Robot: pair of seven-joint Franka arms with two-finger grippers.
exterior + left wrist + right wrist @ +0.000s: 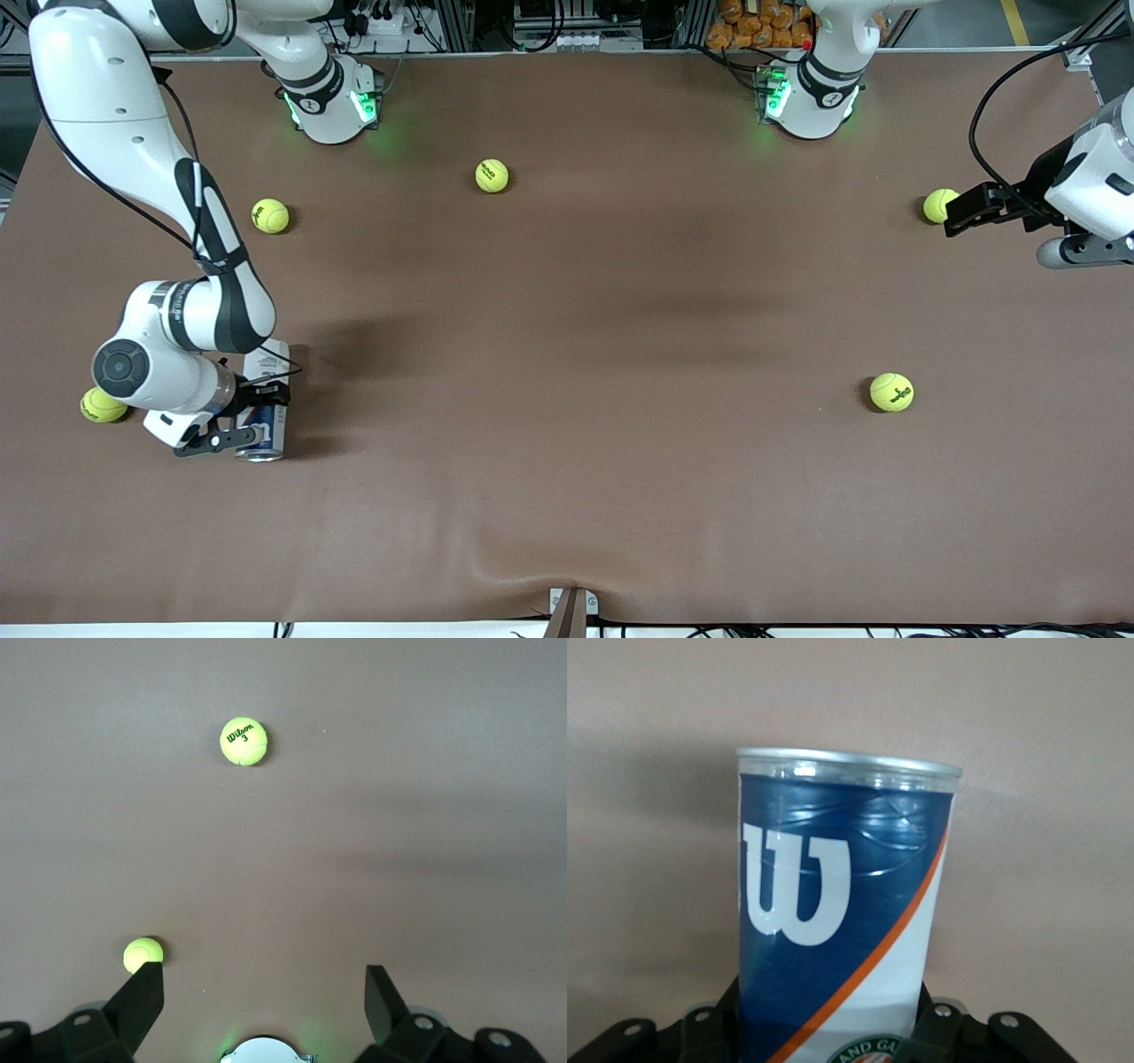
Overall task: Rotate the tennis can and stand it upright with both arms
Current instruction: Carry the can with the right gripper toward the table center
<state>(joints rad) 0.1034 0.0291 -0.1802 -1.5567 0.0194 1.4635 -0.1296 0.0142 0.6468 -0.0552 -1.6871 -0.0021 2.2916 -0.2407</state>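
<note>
The tennis can (pixel 266 360) is held on its side just above the right arm's end of the table, with its silver rim toward the front camera. My right gripper (pixel 249 416) is shut on its middle, one finger on each side. In the right wrist view the can (pixel 842 895) fills the picture with its navy label, white "W" and orange stripe. There the right gripper (pixel 829 1032) clamps it low on the label. My left gripper (pixel 962 213) hangs open and holds nothing over the left arm's end of the table. Its fingers (pixel 142 997) stand wide apart in the left wrist view.
Several tennis balls lie on the brown table. One ball (pixel 104 405) is beside the right arm's wrist, and two more (pixel 270 215) (pixel 492 175) lie nearer the bases. Another (pixel 891 392) lies toward the left arm's end, and one (pixel 937 205) is right by the left gripper.
</note>
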